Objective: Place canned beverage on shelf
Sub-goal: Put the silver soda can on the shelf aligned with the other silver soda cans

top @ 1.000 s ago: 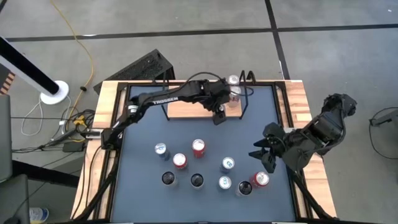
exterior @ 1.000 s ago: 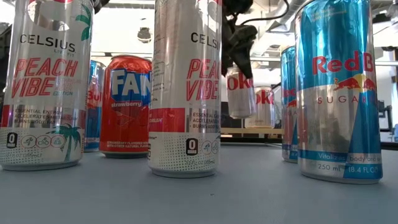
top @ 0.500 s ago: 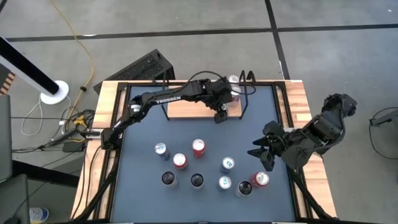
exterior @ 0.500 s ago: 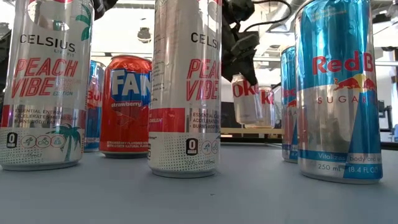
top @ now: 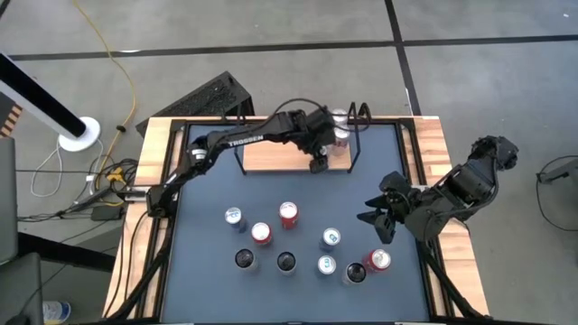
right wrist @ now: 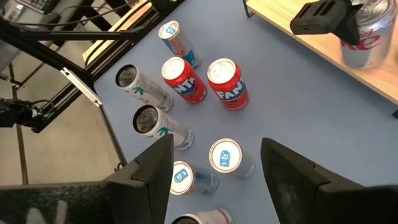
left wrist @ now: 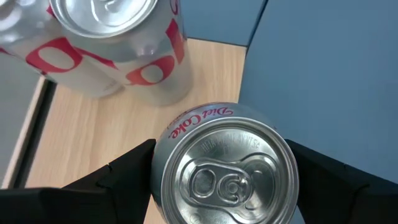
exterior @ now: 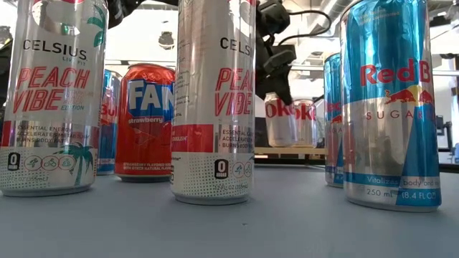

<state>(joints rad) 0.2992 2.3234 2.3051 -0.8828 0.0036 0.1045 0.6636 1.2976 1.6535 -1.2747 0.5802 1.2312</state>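
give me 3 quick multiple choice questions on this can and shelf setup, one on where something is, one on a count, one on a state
1. Where is the left gripper?
A. over the right end of the shelf
B. beside the Fanta cans
C. off the table

2. How many Diet Coke cans are at the shelf?
A. one
B. three
C. four

3. What is the state of the can in the left gripper?
A. lying on its side
B. upright between the fingers
C. crushed

Answers:
1 A: the high view shows the left arm reaching to the shelf's right end.
2 B: the left wrist view shows the held Diet Coke can and two more Diet Coke cans beside it.
3 B: its top faces the wrist camera, with a finger on each side.
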